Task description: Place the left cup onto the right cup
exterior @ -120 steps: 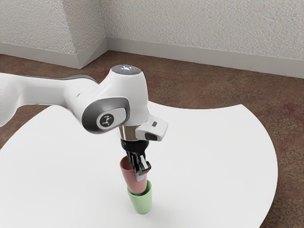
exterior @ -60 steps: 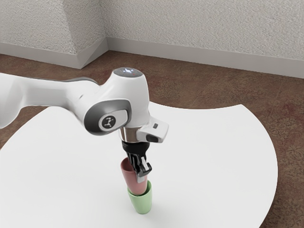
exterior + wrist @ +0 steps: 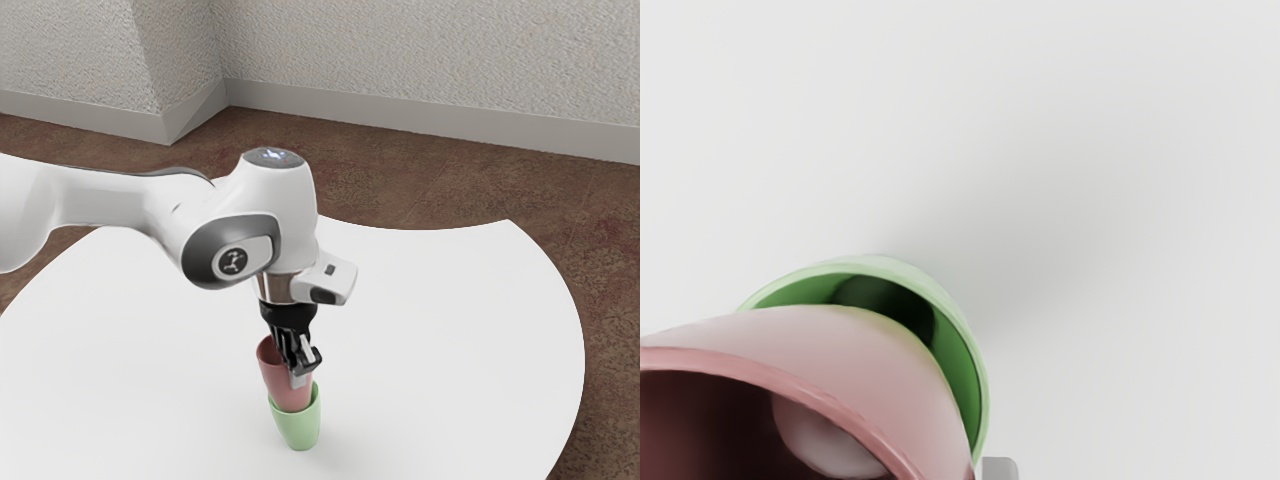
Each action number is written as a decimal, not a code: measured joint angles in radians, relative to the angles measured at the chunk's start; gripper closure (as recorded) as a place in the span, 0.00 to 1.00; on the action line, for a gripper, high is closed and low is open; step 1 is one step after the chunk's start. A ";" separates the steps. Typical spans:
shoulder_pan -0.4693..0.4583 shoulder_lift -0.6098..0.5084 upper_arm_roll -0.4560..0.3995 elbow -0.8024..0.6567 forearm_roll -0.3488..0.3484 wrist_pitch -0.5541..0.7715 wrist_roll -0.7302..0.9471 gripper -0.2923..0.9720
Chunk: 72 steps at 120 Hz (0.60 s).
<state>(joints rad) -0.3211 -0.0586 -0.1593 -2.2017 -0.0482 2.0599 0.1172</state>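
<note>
The round white worktop (image 3: 450, 320) is lying over a brown carpet floor (image 3: 430, 180), and the white Franka arm (image 3: 120, 215) is coming in from the exterior view's left and bending down over the worktop's near part. The pink cup (image 3: 272, 375) is sitting with its base down inside the green cup (image 3: 298, 425), which is standing upright on the worktop. The pink cup is leaning toward the exterior view's left, so its mouth is opening up and to that side. In the wrist view the pink cup (image 3: 840, 355) is lying just under the hand, with the green cup's (image 3: 965, 360) rim and dark inside showing around its far side. The black fingers (image 3: 300, 368) are pinching the pink cup's rim on the side toward the exterior view's right, close together with the cup wall between them. A small white emblem (image 3: 231, 261) is showing on the arm's grey round cap, too small to read.
</note>
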 joint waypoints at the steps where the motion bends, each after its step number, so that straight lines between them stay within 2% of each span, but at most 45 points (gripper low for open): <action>1: 0.000 0.000 0.000 0.000 0.000 0.000 0.000 0.85; 72: 0.001 0.024 0.000 -0.002 0.000 0.017 0.000 0.85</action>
<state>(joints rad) -0.3200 -0.0342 -0.1589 -2.2032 -0.0482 2.0766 0.1168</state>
